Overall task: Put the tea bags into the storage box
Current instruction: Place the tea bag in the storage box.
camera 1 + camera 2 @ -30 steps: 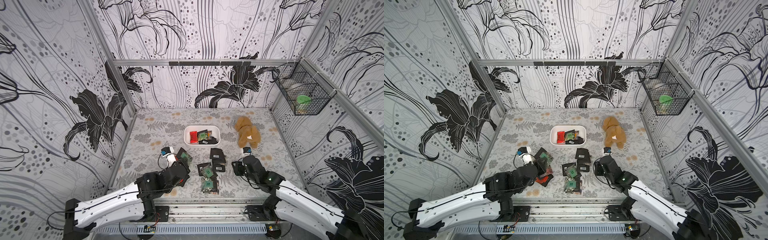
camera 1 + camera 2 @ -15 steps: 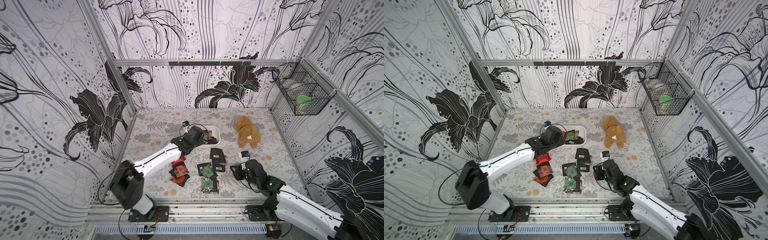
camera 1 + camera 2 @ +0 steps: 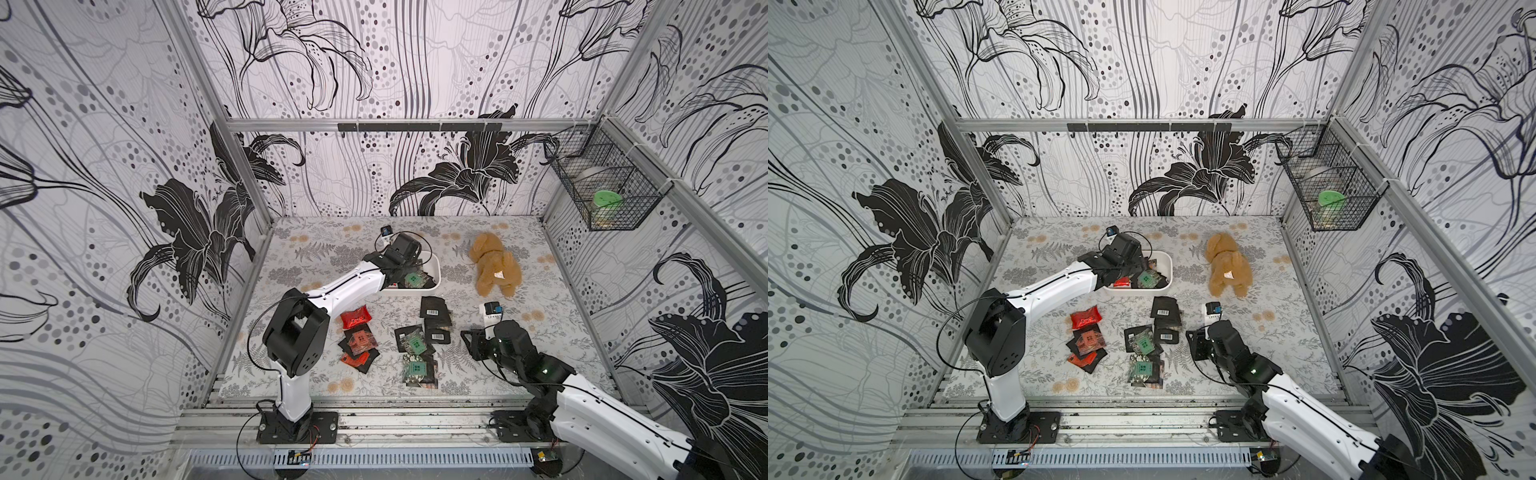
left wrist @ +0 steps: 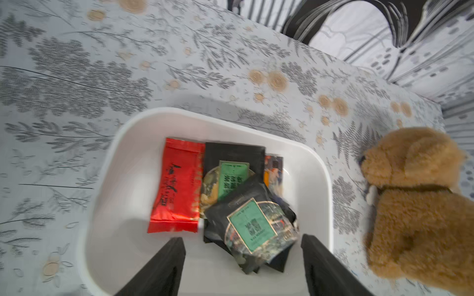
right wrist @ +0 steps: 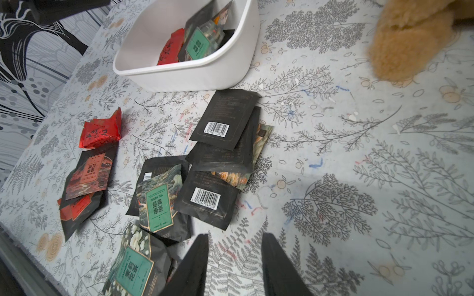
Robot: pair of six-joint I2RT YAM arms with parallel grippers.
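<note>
The white storage box [image 3: 436, 270] [image 3: 1168, 266] stands mid-mat with several tea bags inside. My left gripper [image 4: 242, 238] [image 3: 409, 266] hangs over it, open and empty. Just beyond its fingers a black tea bag with a green label [image 4: 252, 228] lies blurred on the pile, beside a red one [image 4: 177, 189]. More tea bags lie loose on the mat in front of the box: red [image 3: 354, 318], barcoded black [image 3: 434, 307] [image 5: 225, 120] and green-labelled [image 3: 415, 343] [image 5: 159, 202]. My right gripper [image 5: 235, 235] [image 3: 469, 345] hovers low just right of them, open, with only mat between its fingers.
A tan plush toy [image 3: 494, 266] [image 4: 415, 200] lies right of the box. A black wire basket [image 3: 604, 195] hangs on the right wall. The enclosure walls close in the mat on three sides, with a metal rail along the front.
My left arm swung from the front of the mat out to the box, carrying a tea bag. It has opened and the bag now lies in the box. The right gripper barely moved.
</note>
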